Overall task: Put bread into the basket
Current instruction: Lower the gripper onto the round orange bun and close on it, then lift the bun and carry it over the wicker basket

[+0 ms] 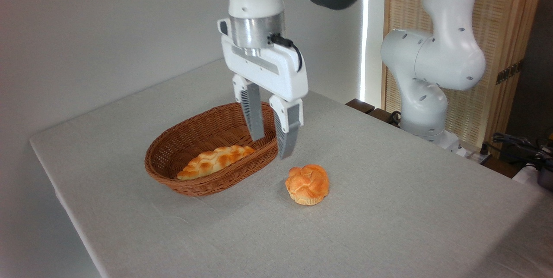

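Bread [307,184], a small round orange-golden bun with a cracked, knotted top and a paler base, sits upright on the grey cloth of the table [389,209], a little toward the front edge from the middle and well in from every corner. Just to its left, close but not touching, stands the basket [173,174], an oval of brown wicker with low sides, lying nearer the table's left edge. Inside it a long braided golden loaf [215,161] lies along the near wall.

Above them hangs the gripper [273,145], pointing down from the white arm [432,62] whose base stands by the table's far right edge. Its two grey fingers [287,133] are spread with a clear gap between them and nothing is held. The tips hang over the basket's right-hand rim, up and to the left of the bun and clear of it.
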You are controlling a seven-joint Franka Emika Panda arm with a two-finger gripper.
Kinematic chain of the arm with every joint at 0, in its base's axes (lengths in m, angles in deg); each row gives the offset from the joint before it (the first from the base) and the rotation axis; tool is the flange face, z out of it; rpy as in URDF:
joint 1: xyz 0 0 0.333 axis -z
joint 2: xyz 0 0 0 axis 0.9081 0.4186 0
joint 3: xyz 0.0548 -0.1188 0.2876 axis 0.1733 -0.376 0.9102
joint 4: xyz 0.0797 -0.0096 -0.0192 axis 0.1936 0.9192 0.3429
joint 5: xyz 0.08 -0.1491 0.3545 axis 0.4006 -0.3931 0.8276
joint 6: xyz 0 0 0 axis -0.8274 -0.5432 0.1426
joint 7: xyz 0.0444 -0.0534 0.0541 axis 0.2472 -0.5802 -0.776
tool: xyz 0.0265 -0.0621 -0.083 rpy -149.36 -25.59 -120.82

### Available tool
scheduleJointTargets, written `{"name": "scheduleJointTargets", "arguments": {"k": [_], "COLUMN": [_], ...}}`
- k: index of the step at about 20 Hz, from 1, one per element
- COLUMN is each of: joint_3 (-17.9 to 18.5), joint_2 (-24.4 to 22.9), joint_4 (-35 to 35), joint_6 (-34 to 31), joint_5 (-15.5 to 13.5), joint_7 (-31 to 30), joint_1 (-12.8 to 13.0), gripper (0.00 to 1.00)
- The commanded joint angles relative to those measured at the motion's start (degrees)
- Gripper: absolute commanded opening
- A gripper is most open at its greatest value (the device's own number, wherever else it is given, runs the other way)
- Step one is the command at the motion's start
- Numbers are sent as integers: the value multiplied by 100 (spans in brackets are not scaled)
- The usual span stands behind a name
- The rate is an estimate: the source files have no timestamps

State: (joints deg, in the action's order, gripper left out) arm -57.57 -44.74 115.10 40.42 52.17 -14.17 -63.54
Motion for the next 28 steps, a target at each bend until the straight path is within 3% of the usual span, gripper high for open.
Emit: {"name": "scheduleJointTargets", "arguments": {"k": [1,8,10,15,19,22,28], "joint_3": [35,27,27,27,27,27,27], "joint_2": [-108,-55,-37,-2,33,68,77], "joint_4": [430,1169,1213,1459,1468,1468,1450], "joint_6": [211,984,985,1003,1011,1011,1003], "joint_5": [360,484,748,810,810,810,802], "joint_7": [416,416,416,416,408,408,399], "joint_1": [-13,5,5,31,40,40,40], "gripper": [100,95,94,85,49,27,24]}}
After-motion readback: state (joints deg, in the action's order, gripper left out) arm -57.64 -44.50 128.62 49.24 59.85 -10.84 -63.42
